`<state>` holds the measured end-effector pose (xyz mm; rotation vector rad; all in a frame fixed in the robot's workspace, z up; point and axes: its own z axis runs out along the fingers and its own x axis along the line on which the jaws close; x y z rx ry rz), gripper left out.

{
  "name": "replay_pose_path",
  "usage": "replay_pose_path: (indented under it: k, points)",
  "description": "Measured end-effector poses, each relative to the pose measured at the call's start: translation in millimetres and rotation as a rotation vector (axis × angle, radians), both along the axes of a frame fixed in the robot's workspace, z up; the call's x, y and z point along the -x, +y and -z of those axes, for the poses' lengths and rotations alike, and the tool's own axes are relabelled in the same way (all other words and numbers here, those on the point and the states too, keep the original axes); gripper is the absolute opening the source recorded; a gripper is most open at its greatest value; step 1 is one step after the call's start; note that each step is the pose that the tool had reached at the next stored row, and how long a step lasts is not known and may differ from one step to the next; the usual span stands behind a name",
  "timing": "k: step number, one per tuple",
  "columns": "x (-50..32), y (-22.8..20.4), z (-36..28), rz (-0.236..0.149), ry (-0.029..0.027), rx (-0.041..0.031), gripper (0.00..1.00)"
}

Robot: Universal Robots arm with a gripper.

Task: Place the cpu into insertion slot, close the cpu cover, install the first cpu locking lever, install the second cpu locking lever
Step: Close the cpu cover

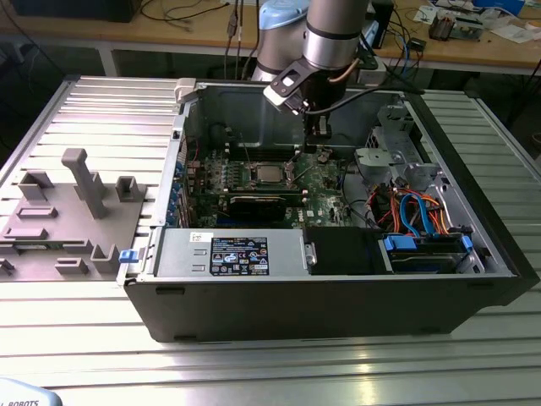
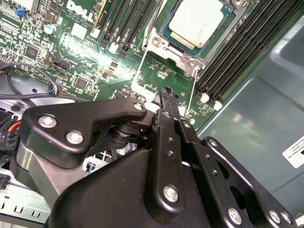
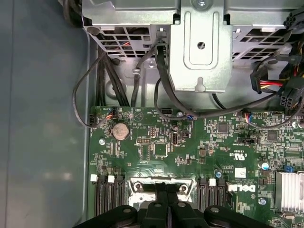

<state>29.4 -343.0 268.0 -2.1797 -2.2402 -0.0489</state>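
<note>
The cpu (image 2: 199,21) lies flat in the insertion slot (image 1: 269,174), its silver-grey top showing. The cpu cover (image 2: 186,59) appears to lie down around it as a silver frame. Two thin wire levers stand raised, sticking out past the socket's end, one (image 2: 140,56) on one side and one (image 2: 193,92) on the other. My gripper (image 2: 166,92) is shut, with nothing visible between its black fingers. Its tip hovers just off the socket's corner, close to the second wire lever. In the first wrist view the fingers (image 3: 162,202) overlap the socket's silver frame (image 3: 161,184). In the exterior view the gripper (image 1: 311,149) hangs to the right of the socket.
Long black memory slots (image 2: 237,52) flank the socket. A metal drive cage (image 3: 199,47) and black cables (image 3: 118,80) lie beyond the board. The power supply (image 1: 228,254) and blue-cabled drive bay (image 1: 423,241) fill the case's near side. A grey fixture (image 1: 76,211) stands on the table at the exterior view's left.
</note>
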Motion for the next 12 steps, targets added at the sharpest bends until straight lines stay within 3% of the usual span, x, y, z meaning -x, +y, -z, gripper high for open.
replay_pose_path:
  k: [12]
  points:
    - [-11.6,0.0,-0.2,0.000,0.0015,-0.0052,0.11]
